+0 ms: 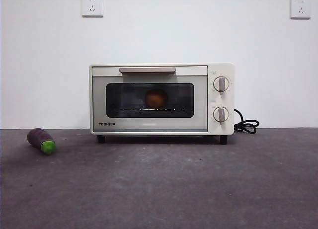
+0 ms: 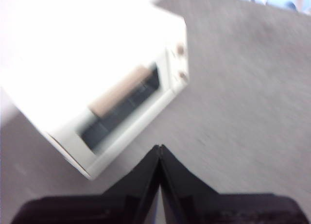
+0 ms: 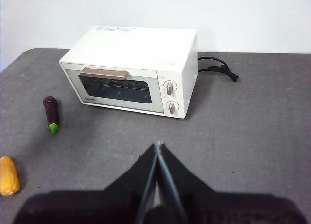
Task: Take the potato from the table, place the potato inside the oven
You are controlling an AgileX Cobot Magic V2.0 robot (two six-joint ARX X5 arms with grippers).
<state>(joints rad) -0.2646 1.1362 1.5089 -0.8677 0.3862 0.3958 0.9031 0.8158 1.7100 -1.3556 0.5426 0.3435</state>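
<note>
Front view: bare tabletop (image 1: 159, 189) fills the lower frame; a small eggplant (image 1: 41, 140) lies at centre left. Behind stands the oven (image 1: 161, 99), door closed, and through the dark glass the potato (image 1: 156, 98) shows as a round orange-brown lump on the rack at the frame's centre, so the task looks done.

Left wrist view: the left gripper (image 2: 159, 148) has its jaws clenched on nothing, apparently clear of the blurred oven.

Right wrist view: the right gripper (image 3: 158, 146) is likewise clenched empty, well apart from the oven. A yellow-orange object (image 3: 8, 175) lies at lower left.
</note>
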